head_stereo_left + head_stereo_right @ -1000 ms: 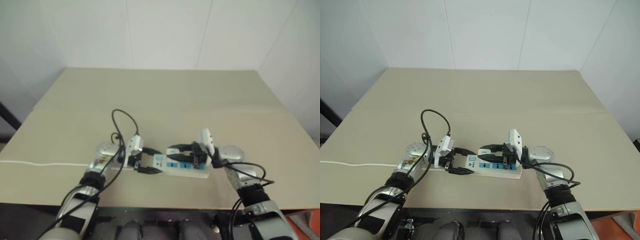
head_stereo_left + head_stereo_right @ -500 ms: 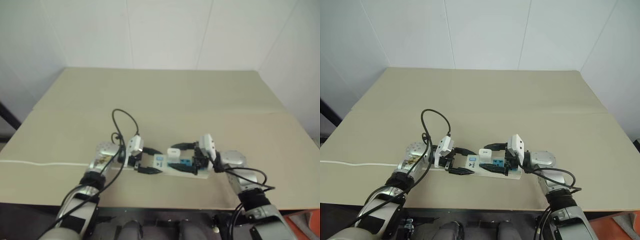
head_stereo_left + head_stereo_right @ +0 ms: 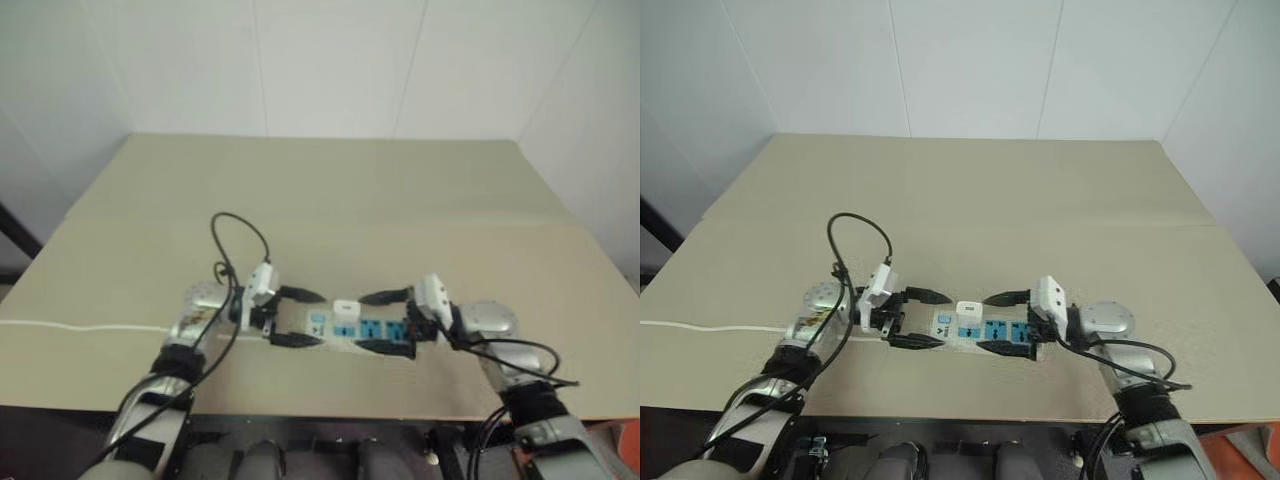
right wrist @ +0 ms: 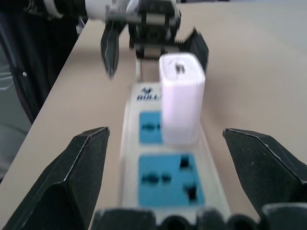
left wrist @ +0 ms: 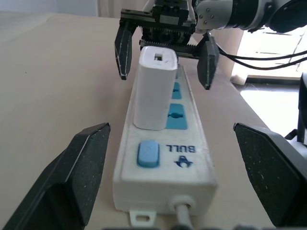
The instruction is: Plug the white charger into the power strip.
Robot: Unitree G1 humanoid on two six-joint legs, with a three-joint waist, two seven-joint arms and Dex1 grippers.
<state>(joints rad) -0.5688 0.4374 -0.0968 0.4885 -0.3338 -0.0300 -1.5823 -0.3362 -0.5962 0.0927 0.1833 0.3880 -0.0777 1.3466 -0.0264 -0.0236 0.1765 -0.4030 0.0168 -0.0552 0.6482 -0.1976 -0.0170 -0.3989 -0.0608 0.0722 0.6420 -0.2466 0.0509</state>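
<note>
The power strip [image 3: 992, 336] lies along the table's front part, its blue sockets facing up. The white charger [image 3: 967, 313] stands upright in the socket nearest the switch end, also seen close up as the charger [image 5: 154, 88] on the strip [image 5: 168, 153]. My left gripper [image 3: 929, 319] is open at the strip's cord end, its fingers apart on either side and touching nothing. My right gripper [image 3: 988, 323] is open at the other end, facing the charger [image 4: 181, 98], with nothing between its fingers.
The strip's thin white cord [image 3: 710, 327] runs off to the left across the tan table [image 3: 970, 200]. A black cable loop [image 3: 855, 235] arches above my left wrist. The table's front edge [image 3: 940, 412] is close in front of the strip.
Both grippers have opened. The right one let go of the charger and drew back to the right; the left one released the strip's end and backed off slightly. The charger stays in its socket.
</note>
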